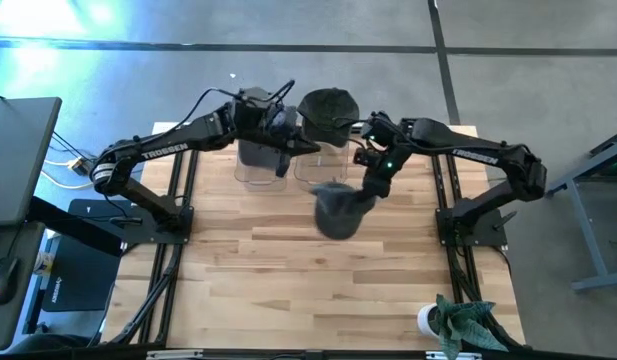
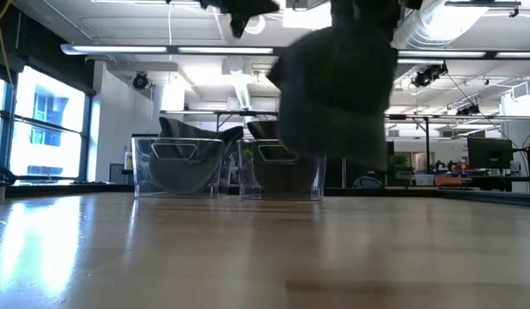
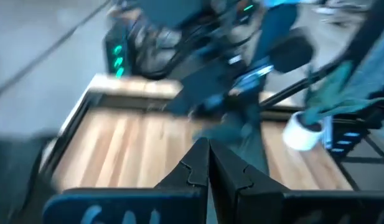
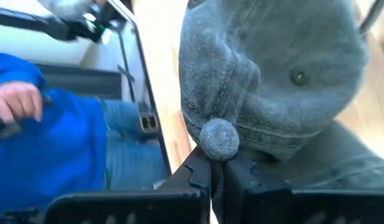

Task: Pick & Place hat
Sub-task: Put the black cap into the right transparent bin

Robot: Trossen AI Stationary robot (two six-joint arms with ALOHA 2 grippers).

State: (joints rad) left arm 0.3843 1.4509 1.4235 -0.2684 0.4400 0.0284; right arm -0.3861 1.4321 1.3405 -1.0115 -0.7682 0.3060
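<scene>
I have the right gripper pinched tight on the grey hat, which hangs just below centre of the high view and, from table level, clear of the wooden table. So the pick looks done; the placing is left. Two clear bins at the table's far edge, top centre of the overhead frame, already hold hats. My left gripper is closed and empty, hovering over the right bin
</scene>
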